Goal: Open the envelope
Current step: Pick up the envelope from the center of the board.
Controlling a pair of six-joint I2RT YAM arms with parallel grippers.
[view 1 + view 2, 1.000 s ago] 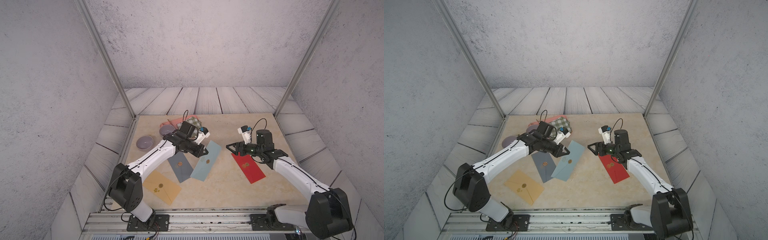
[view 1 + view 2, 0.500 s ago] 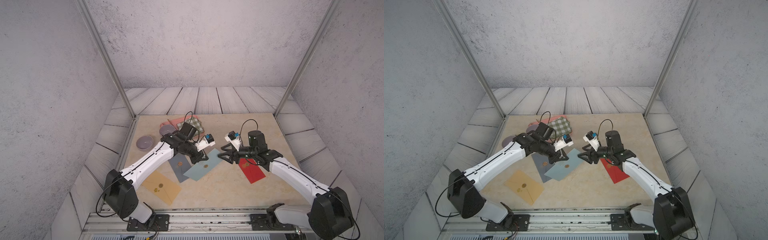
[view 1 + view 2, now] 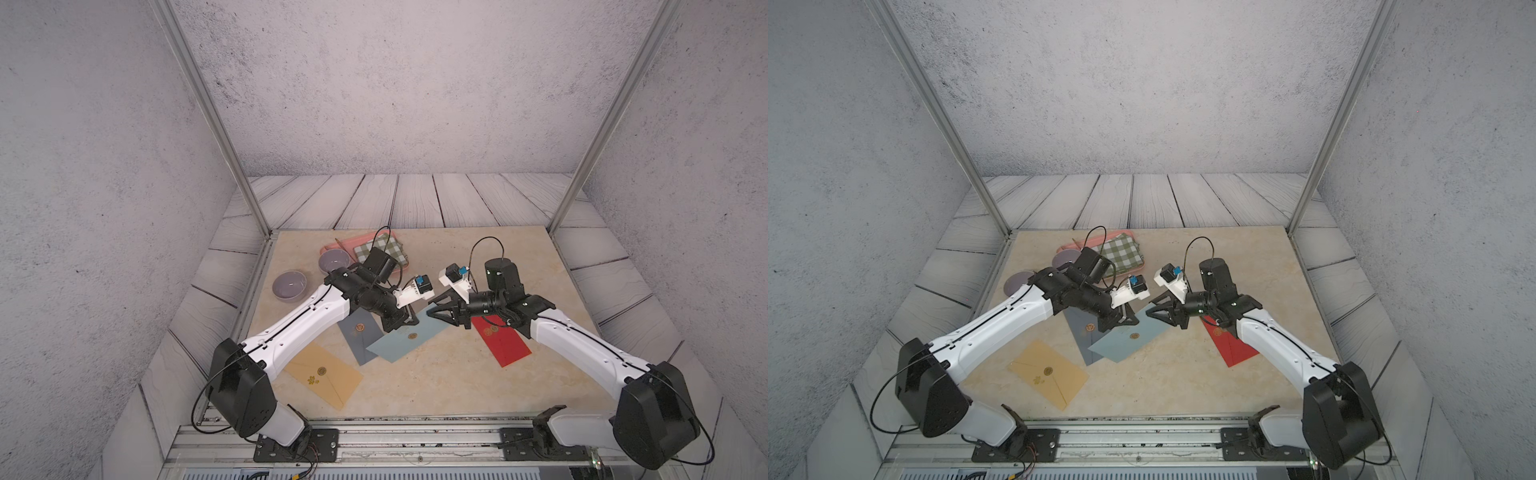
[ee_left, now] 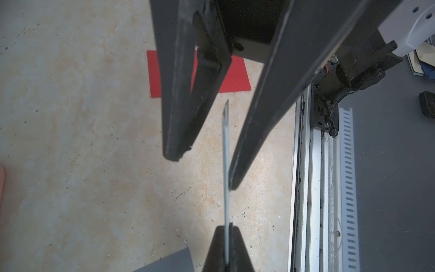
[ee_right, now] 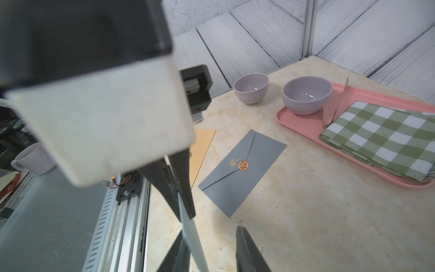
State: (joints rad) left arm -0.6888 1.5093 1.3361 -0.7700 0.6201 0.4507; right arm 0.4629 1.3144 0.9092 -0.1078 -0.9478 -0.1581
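A light blue envelope [image 3: 409,338] [image 3: 1129,338] with a round gold seal has its far end raised above the table. My left gripper [image 3: 401,322] [image 4: 226,247] is shut on that end, where the envelope [image 4: 226,164] appears edge-on. My right gripper [image 3: 440,311] [image 5: 211,254] is open at the envelope's right corner. The envelope's edge [image 5: 193,237] runs between its fingers [image 4: 179,106], close against one and apart from the other.
A red envelope [image 3: 500,338] lies under the right arm. A dark grey envelope [image 3: 359,336] [image 5: 244,169] lies partly under the blue one, and a yellow envelope [image 3: 324,376] is nearer the front. Two lilac bowls [image 5: 250,90] [image 5: 306,95] and a pink tray [image 5: 306,124] with a checked cloth [image 5: 386,139] sit at the back left.
My right gripper has swung left from over the red envelope to the blue one's corner, its jaws narrowing. My left gripper has drawn the blue envelope's end up and forward.
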